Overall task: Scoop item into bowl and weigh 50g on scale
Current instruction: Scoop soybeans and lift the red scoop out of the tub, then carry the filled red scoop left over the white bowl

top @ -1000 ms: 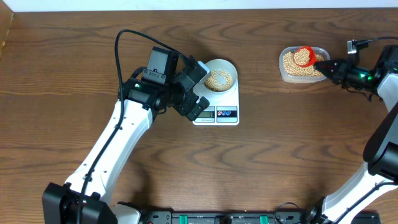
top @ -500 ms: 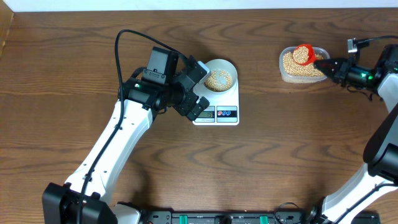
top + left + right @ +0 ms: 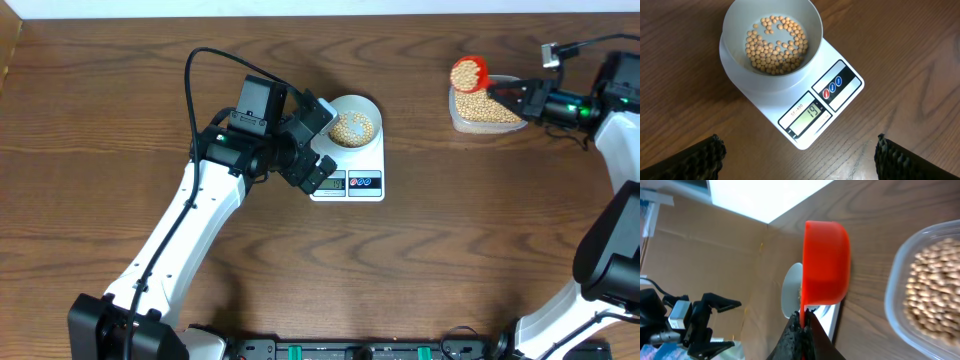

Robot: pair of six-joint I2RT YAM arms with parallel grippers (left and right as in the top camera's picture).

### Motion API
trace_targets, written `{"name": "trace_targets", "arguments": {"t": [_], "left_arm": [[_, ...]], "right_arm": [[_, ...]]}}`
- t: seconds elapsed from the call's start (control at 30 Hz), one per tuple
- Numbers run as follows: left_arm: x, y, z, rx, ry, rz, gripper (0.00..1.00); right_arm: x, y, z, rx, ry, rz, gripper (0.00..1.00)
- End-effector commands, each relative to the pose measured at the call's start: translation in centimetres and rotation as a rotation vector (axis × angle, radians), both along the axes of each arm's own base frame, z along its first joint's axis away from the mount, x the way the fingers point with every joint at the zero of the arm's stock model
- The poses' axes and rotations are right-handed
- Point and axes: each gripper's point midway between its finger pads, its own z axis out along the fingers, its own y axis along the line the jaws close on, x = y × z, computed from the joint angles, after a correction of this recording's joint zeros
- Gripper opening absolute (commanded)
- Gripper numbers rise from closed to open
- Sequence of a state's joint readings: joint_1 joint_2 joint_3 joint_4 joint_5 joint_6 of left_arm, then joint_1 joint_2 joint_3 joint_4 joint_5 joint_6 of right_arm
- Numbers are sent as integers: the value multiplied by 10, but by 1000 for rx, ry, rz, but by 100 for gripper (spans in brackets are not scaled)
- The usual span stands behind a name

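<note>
The pale bowl sits on the white scale and holds a layer of tan beans. In the left wrist view the bowl with its beans stands on the scale, whose display reads 19. My left gripper hangs open just left of the scale, its fingers wide apart over bare wood. My right gripper is shut on the handle of a red scoop heaped with beans, raised over the left end of the clear tub. The scoop shows from the side in the right wrist view.
The clear tub of beans stands at the back right of the brown wooden table. The left arm's white link slants from the front edge up to the scale. A cardboard wall lines the far left edge.
My right gripper has lifted the red scoop out of the tub's beans and carried it a little left and back. The left arm, bowl and scale have not moved.
</note>
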State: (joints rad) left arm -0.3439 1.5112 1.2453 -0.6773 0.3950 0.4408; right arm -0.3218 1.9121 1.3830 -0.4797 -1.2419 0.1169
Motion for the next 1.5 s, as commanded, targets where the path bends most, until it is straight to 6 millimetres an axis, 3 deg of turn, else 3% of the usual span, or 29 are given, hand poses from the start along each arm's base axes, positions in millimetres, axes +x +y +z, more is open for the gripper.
{"name": "trace_targets", "arguments": {"t": [0.0,0.33,0.73,1.17,1.47], "left_arm": [[-1,-2,0,-16,15,2,98],[-1,-2,0,-16,15,2,98],[-1,-2,0,-16,15,2,98],[-1,-2,0,-16,15,2,98],[-1,-2,0,-16,15,2,98]], "right_arm": [[-4,21,14,37,-10,49,1],[2,62,24,60,-16,118,1],[-6,111,26,59,-23,219,1],[-10,155,14,-33,-45,261,1],[-9,170,4,-136,-128,277,1]]}}
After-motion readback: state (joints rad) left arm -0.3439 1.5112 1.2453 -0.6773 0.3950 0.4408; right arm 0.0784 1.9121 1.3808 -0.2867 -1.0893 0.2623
